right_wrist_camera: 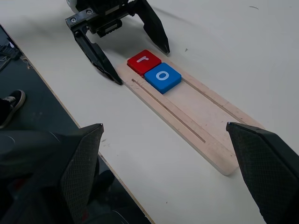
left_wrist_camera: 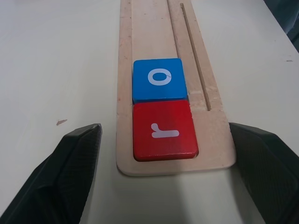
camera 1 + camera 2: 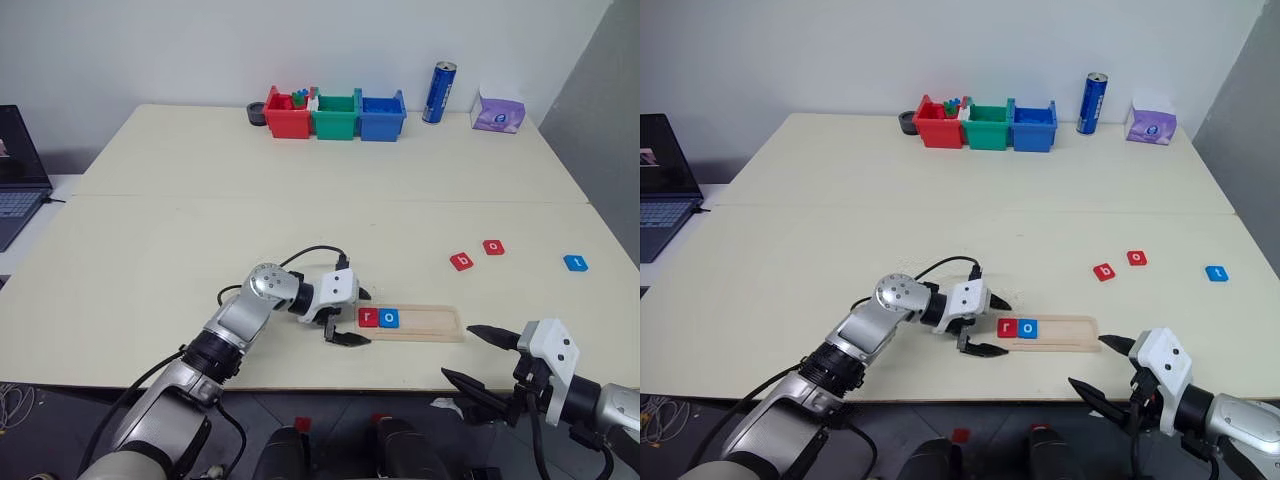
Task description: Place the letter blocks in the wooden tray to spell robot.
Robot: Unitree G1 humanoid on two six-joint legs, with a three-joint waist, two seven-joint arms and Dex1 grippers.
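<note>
The wooden tray lies near the table's front edge, its long axis running across the robot from left to right, and its left end already holds the red r tile with the blue o tile butted against it. The left gripper sits at that same left end, fingers spread wide on either side of the tray's end and clamped on nothing. The right gripper hovers just off the tray's right end, near the table's front edge, also gaping and empty. Beyond the tray's right end, farther back on the table, lie the red b tile, just beside it another red tile whose letter is probably an o, though it is too small to be sure, and farther right the blue t tile. The b is likely wanted next; it lies on the right gripper's side, so the right arm looks the nearer one to fetch it.
</note>
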